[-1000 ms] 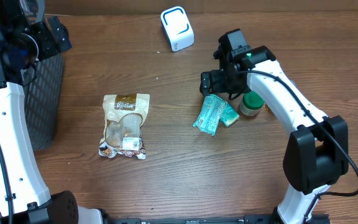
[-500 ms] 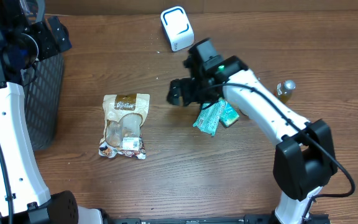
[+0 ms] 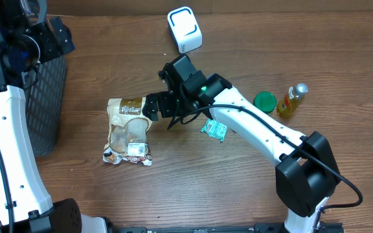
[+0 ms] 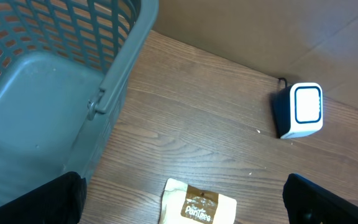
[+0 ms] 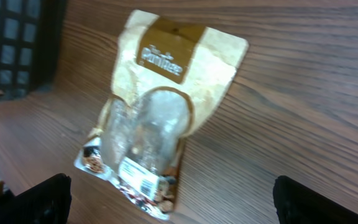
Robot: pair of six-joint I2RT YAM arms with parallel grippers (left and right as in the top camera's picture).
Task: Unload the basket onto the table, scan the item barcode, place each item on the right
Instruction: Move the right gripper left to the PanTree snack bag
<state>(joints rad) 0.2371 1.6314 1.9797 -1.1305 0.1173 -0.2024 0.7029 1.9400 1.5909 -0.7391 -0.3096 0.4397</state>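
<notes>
A tan snack pouch [image 3: 130,131] with a brown header lies flat on the wooden table, left of centre. A white barcode label [image 3: 135,149] sits near its lower end. My right gripper [image 3: 155,107] hovers open just beside the pouch's top right corner. In the right wrist view the pouch [image 5: 160,112] and its label [image 5: 138,174] lie below my right gripper [image 5: 179,202], whose jaws hold nothing. The white scanner [image 3: 184,29] stands at the back of the table. High at the far left over the basket, my left gripper [image 4: 185,202] is open and empty, with the pouch's header [image 4: 199,204] showing below it.
A dark mesh basket [image 3: 44,97] stands at the left edge, beside the pouch. Right of centre lie a teal packet [image 3: 215,129], a green-lidded jar [image 3: 264,101] and a small yellow bottle [image 3: 291,100]. The scanner [image 4: 300,109] has a dark cable behind it.
My right arm has swung left from above the teal packet to the pouch, uncovering the jar and bottle. The left arm has stayed still.
</notes>
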